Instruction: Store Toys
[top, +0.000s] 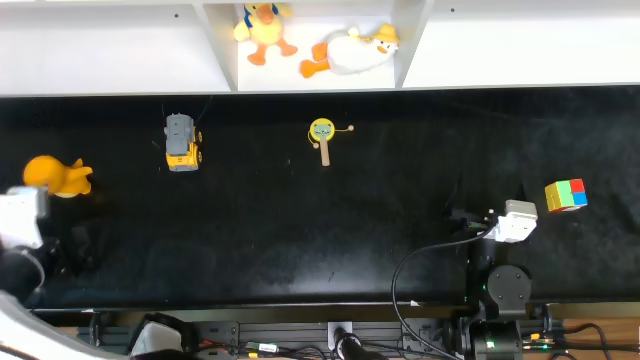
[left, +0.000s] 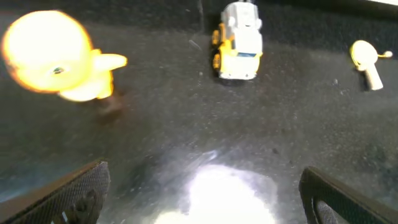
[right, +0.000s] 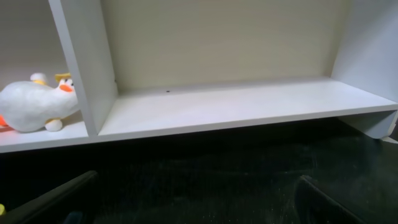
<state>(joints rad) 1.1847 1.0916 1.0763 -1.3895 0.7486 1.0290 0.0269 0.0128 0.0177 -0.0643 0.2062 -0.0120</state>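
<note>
In the top view, the shelf (top: 100, 50) runs along the far edge of the worktop (top: 300, 230). Its middle compartment holds a yellow plush duck (top: 263, 30) and a white plush goose (top: 350, 50) side by side, so two toys look stored. Four are not yet stored. An orange duck (top: 58, 176) sits near the left edge. A yellow and grey truck (top: 181, 142) and a small yellow rattle (top: 322, 136) stand toward the far edge, well apart from each other. A coloured cube (top: 565, 194) lies near the right edge. I judge the task roughly a third done.

In the left wrist view, the left end effector (left: 205, 199) hangs high over bare worktop with its fingers spread wide and nothing between them. The orange duck (left: 56, 56) is the nearest toy to it. The truck (left: 239, 40) and the rattle (left: 367, 59) are farther off. The duck looks like the likely next pick.

In the right wrist view, the right end effector (right: 196, 202) is also spread wide and holds nothing. It faces the shelf's right-hand compartment (right: 236, 106), and the white plush goose (right: 37, 106) lies beyond the divider in the next compartment.

No brand, label or other writing can be read on any toy, the shelf or the worktop in these views.
</note>
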